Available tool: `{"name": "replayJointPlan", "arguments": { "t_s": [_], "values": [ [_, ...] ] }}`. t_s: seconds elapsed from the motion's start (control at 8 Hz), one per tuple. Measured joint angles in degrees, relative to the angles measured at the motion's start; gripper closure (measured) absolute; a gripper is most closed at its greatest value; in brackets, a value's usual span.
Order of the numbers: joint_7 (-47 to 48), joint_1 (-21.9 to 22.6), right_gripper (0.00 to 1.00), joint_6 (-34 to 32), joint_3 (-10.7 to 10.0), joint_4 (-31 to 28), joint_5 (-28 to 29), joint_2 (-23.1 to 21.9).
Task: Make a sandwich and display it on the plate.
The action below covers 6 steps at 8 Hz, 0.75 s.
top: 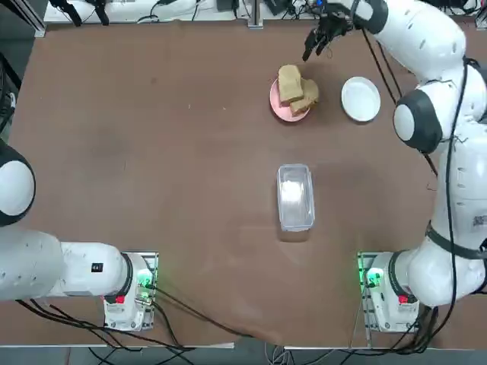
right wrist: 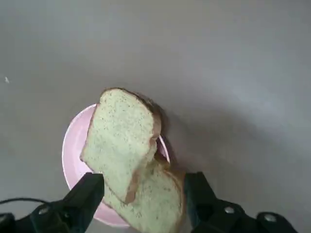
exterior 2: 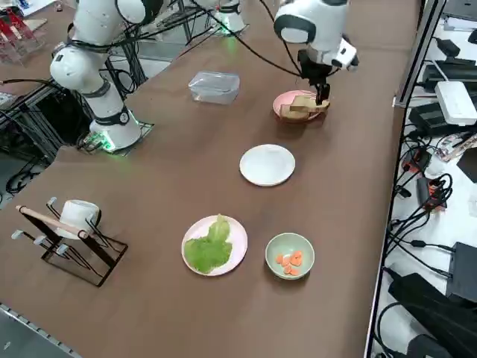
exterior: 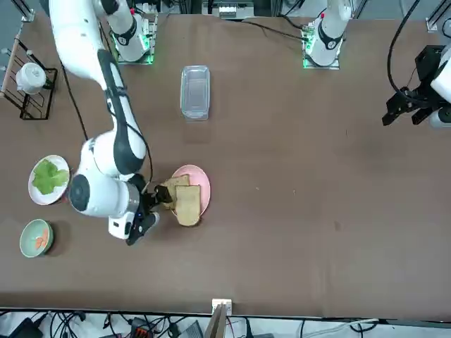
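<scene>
Two tan-crusted bread slices lie overlapping on a pink plate, also visible as bread slices on the pink plate in the top view. My right gripper hovers open above them, its fingers standing either side of the lower slice and holding nothing. The same gripper hangs over the bread. The small white plate is bare, beside the pink one. A lettuce leaf lies on a second pink plate. Orange pieces sit in a pale-green bowl.
A clear lidded container rests mid-table. A wire rack with a white mug stands at the table's right end. In the front view the arm hides the white plate. The table's far edge runs just beyond the gripper.
</scene>
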Motion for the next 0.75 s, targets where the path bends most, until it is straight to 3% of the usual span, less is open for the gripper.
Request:
{"name": "replayJointPlan", "arguments": {
  "t_s": [0.38,0.75],
  "values": [
    [-2.92,-0.91,0.01,1.29,1.12,7.49,3.86,8.03],
    [-4.65,-1.28,0.14,5.26,3.82,9.66,3.86,11.77]
  ]
}}
